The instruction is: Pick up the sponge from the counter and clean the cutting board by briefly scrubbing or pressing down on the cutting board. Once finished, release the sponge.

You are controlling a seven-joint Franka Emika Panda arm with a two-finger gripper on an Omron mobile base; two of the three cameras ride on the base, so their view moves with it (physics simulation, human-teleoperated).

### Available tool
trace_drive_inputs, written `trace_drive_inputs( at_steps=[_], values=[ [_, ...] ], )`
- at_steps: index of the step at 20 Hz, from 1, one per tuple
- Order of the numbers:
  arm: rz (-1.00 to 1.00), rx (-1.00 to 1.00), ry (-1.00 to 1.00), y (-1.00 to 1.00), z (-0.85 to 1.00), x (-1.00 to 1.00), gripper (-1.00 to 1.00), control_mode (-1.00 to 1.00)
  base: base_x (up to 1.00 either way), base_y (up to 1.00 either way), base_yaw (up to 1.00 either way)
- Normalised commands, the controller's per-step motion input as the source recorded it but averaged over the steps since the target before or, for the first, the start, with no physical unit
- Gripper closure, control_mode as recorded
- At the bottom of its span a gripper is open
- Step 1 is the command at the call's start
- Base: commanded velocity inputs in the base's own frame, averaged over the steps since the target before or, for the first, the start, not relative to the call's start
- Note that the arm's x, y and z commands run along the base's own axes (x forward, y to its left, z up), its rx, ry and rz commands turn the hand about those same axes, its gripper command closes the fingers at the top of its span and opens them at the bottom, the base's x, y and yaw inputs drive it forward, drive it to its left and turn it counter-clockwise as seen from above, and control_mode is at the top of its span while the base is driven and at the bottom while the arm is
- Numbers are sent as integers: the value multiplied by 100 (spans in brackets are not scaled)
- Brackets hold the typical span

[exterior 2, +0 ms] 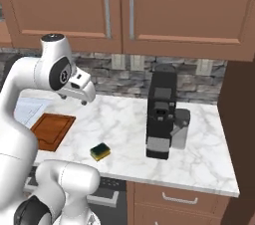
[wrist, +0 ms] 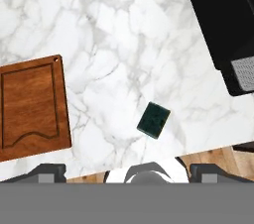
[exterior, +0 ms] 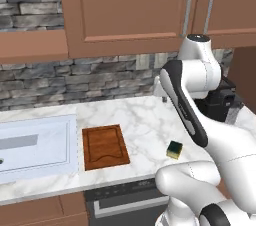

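The sponge [exterior: 174, 150] lies dark green side up on the white marble counter [exterior: 145, 120], near its front edge and right of the cutting board [exterior: 104, 146]. Seen from the right base, the sponge [exterior 2: 100, 152] sits between the cutting board [exterior 2: 52, 130] and a coffee machine. My gripper [exterior 2: 73, 98] hangs open and empty, high above the counter [exterior 2: 119, 119]. From the hand, the sponge [wrist: 154, 120] lies a little right of centre above my open gripper [wrist: 129, 174], its fingertips [wrist: 47, 172] spread wide, with the cutting board [wrist: 31, 106] at the left.
A pale sink basin [exterior: 35, 145] is set into the counter left of the board. A black coffee machine [exterior 2: 160, 117] stands to the right of the sponge. Brown wall cabinets [exterior 2: 149, 5] hang above, over a stone backsplash.
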Motion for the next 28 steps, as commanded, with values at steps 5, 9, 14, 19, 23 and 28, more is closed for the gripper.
trace_drive_inputs(
  at_steps=[5, 9, 14, 19, 23, 28],
  values=[
    [0, 0, 0, 0, 0, 0, -100, 100, 15, 55, -3],
    [0, 0, 0, 0, 0, 0, -100, 100, 67, 0, -3],
    [0, 0, 0, 0, 0, 0, -100, 100, 78, 3, -1],
    [0, 0, 0, 0, 0, 0, -100, 100, 70, 2, 0],
    [0, 0, 0, 0, 0, 0, -100, 100, 56, 0, 0],
    [0, 0, 0, 0, 0, 0, -100, 100, 44, 0, 1]
  ],
)
